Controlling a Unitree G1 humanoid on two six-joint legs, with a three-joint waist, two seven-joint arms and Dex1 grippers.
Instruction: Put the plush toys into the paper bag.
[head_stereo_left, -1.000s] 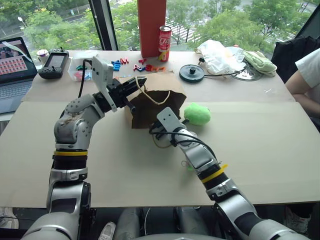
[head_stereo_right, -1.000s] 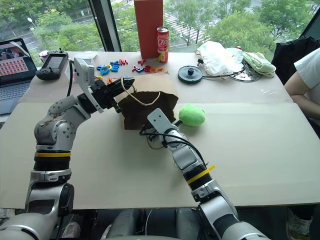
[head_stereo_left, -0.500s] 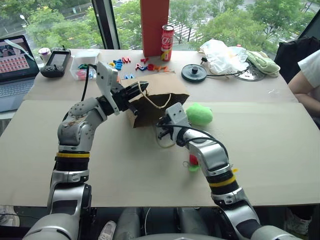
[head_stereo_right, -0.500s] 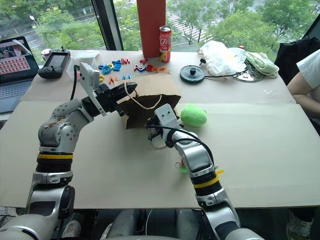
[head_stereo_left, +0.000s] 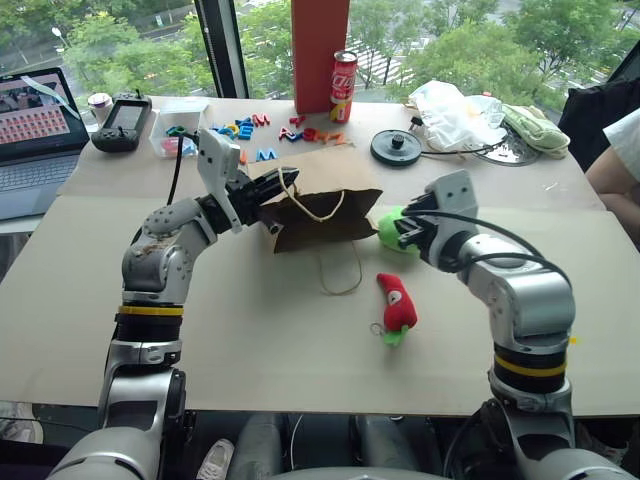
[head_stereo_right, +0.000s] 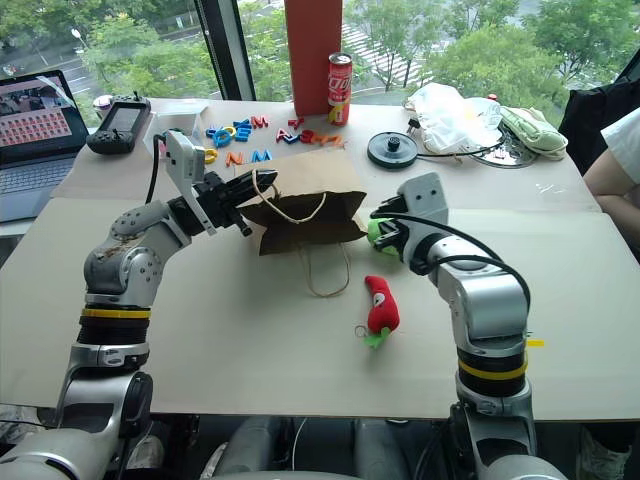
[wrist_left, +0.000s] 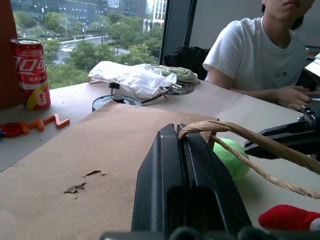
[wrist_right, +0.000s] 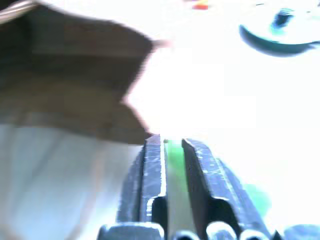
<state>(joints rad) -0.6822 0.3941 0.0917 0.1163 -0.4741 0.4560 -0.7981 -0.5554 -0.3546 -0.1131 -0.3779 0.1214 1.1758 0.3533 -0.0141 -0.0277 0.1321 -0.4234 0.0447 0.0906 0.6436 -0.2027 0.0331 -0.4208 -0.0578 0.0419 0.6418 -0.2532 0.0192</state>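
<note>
Lying on its side in the middle of the table (head_stereo_left: 90, 300), the paper bag (head_stereo_left: 322, 190) has its mouth turned toward the near edge, and the left gripper (head_stereo_left: 283, 184) pinches the upper twine handle (wrist_left: 235, 135) with its fingers pressed together on it, apparently to lift the top lip and hold the mouth open for loading. The bag's other handle (head_stereo_left: 340, 270) trails loose on the table in front of the mouth. Neither toy is inside yet, as far as the views show. The green plush ball (head_stereo_right: 376, 230) sits just right of the bag, almost touching its side, and the right gripper (head_stereo_right: 386, 234) is at it; the fingers look slightly apart with green showing between them in the right wrist view, but I cannot tell whether they are gripping the ball or merely lined up on it. The red chili toy (head_stereo_left: 398, 306) lies free on the table nearer the robot, below the ball and well clear of both grippers, its green tip and key ring pointing toward the near edge.
</note>
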